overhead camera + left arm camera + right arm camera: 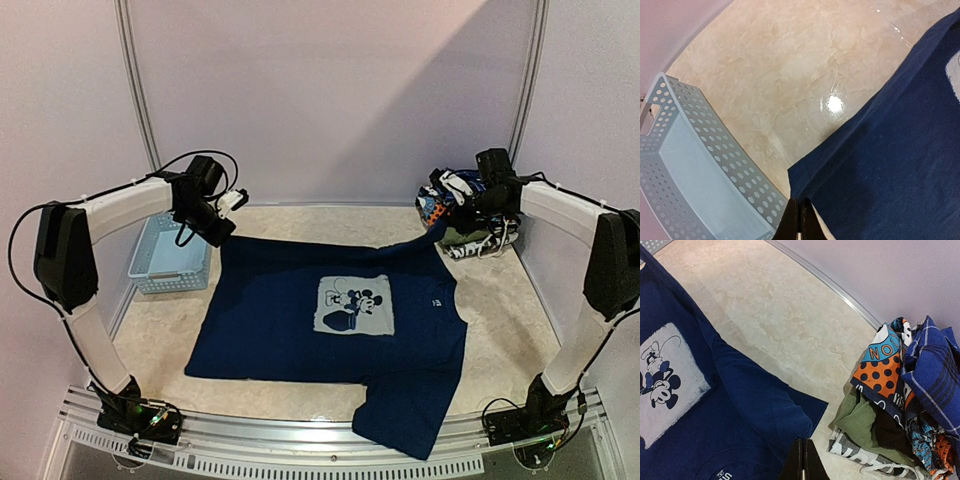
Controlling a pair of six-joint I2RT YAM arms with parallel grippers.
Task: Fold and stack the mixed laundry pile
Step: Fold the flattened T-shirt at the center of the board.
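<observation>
Though one T-shirt (pixel 300 330) lies spread print-up on the counter (pixel 790 75), nothing looks folded or stacked yet. The left fingers (pixel 792 220) are clenched at its far corner, which lies just ahead of them; whether they pinch cloth I cannot tell. The right fingers (pixel 796 460) grip the other far corner, with cloth ridging up to them. Just right of those fingers sits the jumbled pile (pixel 880 375). A basket (pixel 715 130) stands left of the left fingers. By my reading, nearly all the work remains.
</observation>
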